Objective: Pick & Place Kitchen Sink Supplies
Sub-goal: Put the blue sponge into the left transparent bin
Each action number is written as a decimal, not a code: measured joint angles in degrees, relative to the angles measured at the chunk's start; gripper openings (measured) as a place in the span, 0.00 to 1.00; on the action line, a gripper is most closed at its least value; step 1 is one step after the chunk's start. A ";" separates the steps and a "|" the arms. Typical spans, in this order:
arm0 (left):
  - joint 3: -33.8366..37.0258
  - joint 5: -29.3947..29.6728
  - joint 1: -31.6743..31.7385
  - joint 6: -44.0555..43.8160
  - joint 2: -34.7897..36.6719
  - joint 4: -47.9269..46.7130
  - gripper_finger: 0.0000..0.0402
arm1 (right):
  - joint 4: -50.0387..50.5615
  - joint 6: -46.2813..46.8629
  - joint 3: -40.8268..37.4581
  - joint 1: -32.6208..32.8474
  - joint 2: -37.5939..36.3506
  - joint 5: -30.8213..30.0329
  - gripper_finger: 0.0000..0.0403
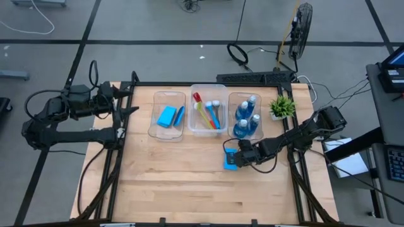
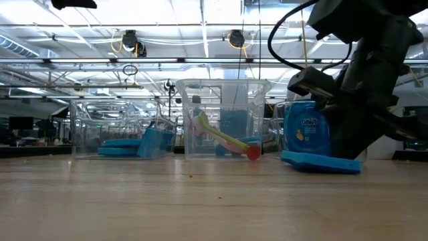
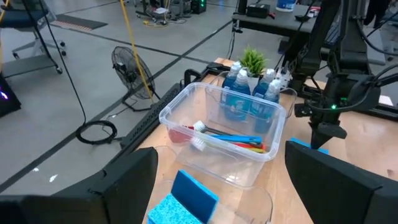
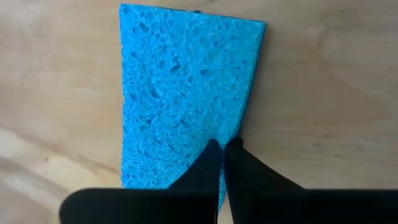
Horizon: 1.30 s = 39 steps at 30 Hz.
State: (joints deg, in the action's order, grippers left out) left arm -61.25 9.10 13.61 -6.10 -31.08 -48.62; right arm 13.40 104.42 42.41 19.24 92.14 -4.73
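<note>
A flat bright-blue sponge (image 4: 180,93) lies on the bare table in front of the tubs, also visible in the high view (image 1: 230,163) and low view (image 2: 321,162). My right gripper (image 4: 223,149) (image 1: 232,157) points down at it, fingers shut. Behind it stand three clear tubs: the left holds blue sponges (image 1: 168,116), the middle holds brushes (image 1: 209,113) and the right holds blue bottles (image 1: 246,118). My left gripper (image 1: 126,112) (image 3: 219,151) waits open at the table's left edge, touching nothing. My right gripper comes from above with its shut fingertips (image 4: 214,155) astride one long edge (image 4: 239,134) of the sponge and toward one end. The sponge lies flat on the table. Whether it is held firmly between the fingers, I cannot tell.
A small green potted plant (image 1: 282,106) stands at the table's far right, beside the bottle tub (image 1: 260,129). The wide near half of the wooden table (image 1: 189,189) is bare. A black frame rail (image 1: 208,84) runs along the far edge. Cables and a fan lie beyond.
</note>
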 joint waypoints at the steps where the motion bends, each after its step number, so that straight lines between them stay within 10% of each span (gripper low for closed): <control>1: 0.00 0.00 0.00 -0.50 -0.04 0.01 0.88 | -1.01 -1.08 0.00 0.32 0.00 0.06 0.01; 23: 0.00 -4.66 0.01 -12.46 -5.20 2.00 0.87 | -51.96 -40.36 -0.17 1.02 -3.54 0.74 0.00; 39: 0.02 -16.15 -3.02 -13.60 -16.52 10.95 0.88 | -91.50 -56.39 -0.07 -0.46 -3.67 16.30 0.00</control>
State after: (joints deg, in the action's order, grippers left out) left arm -61.23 -7.04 10.58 -19.69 -47.60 -37.68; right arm -78.10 48.03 42.34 18.79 88.47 11.57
